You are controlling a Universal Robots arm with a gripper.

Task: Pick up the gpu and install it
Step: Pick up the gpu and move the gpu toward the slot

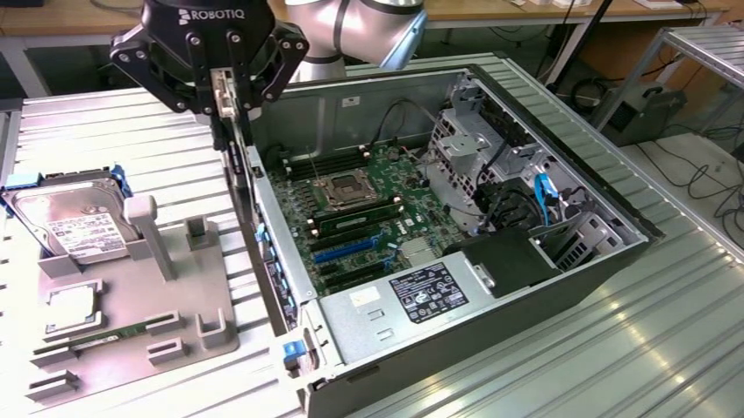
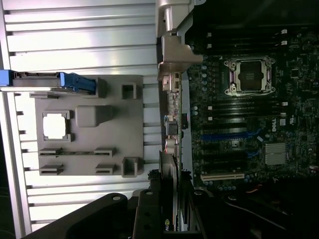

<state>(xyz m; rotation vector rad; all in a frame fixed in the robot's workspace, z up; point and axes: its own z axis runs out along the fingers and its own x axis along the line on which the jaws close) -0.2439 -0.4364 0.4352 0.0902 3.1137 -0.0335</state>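
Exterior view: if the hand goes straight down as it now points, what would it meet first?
Probably the computer case's wall on the exterior view's left: the gpu held in the hand hangs edge-on about above its rim, short of the motherboard. Depth is unclear.

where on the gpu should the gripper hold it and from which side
By its upper edge, coming from straight above, with the fingers pinching the two flat faces, as the gripper has it now. The gpu is thin and flat and hangs on edge near the open case, so its lower edge stays free.
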